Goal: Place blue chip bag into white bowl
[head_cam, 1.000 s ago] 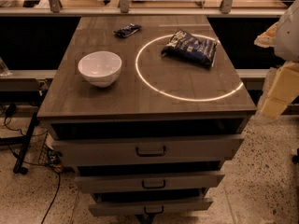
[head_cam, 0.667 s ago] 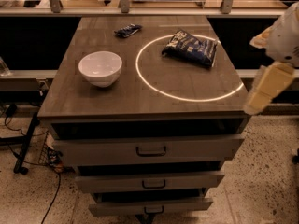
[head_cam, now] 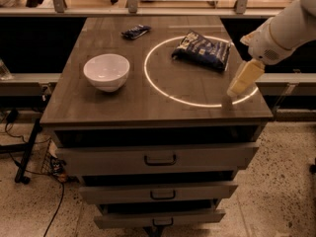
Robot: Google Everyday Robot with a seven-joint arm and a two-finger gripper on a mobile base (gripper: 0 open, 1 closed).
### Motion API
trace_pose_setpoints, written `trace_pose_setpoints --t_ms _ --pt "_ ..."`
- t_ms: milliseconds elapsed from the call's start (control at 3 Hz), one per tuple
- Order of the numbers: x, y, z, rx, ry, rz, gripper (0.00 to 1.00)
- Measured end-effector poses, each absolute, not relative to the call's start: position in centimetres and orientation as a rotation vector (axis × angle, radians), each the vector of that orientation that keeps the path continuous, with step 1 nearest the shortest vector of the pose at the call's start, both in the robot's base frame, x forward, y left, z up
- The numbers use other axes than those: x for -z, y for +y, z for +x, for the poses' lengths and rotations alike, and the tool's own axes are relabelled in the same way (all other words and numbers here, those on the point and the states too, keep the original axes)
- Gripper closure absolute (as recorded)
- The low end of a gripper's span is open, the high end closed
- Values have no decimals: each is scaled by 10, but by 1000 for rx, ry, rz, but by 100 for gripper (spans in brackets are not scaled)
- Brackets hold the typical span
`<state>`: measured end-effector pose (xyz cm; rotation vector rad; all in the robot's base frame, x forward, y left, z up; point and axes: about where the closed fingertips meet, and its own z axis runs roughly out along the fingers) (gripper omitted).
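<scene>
Lying flat on the tabletop [head_cam: 148, 105], the blue chip bag [head_cam: 202, 51] is sitting just beyond the end effector [head_cam: 244, 79] and to its left as the camera sees it, near it but not touching it. The bag is resting inside the far part of a glowing ring of light [head_cam: 145, 68] that is showing on the wood, with its white lettering facing up.

The end effector is hanging over the near right part of that ring, close above the tabletop and tilted, with its tip pointing down and to the left. It is holding nothing that can be seen; whether it is wide or narrow cannot be told. The white arm [head_cam: 289, 26] is reaching in behind it from the upper right edge of the view.

The white bowl [head_cam: 106, 71] is standing upright well to the left of the end effector, outside the ring and apart from the bag, with nothing showing inside it. A small dark wrapper [head_cam: 136, 31] is lying further off, beyond the bowl, towards the far left of the end effector.

Below the tabletop, three drawers [head_cam: 159, 158] are standing partly pulled out, one under another.
</scene>
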<state>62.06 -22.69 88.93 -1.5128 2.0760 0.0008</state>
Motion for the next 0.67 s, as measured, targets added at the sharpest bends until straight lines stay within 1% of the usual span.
trace_pose_setpoints --t_ms 333,667 --pt "-877 -233 686 10 2036 -1445 0" --pt "-877 -233 686 10 2036 -1445 0"
